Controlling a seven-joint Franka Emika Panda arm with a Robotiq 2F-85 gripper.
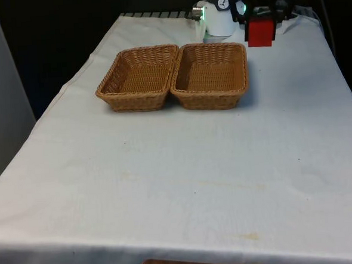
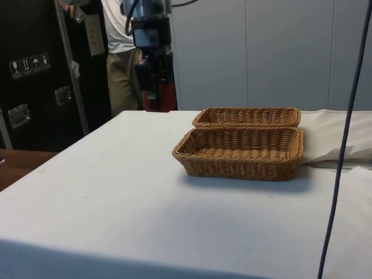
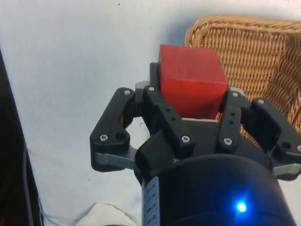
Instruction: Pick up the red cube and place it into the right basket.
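Gripper fingers clamp the red cube, held above the white cloth at the table's far end, just off the right basket corner. Left basket touches it on the front view's left. Person stands behind the arm.

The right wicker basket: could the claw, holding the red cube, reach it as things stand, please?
Probably yes: the claw holds the red wooden cube just beyond the open, empty right-hand woven wicker basket, with nothing between.
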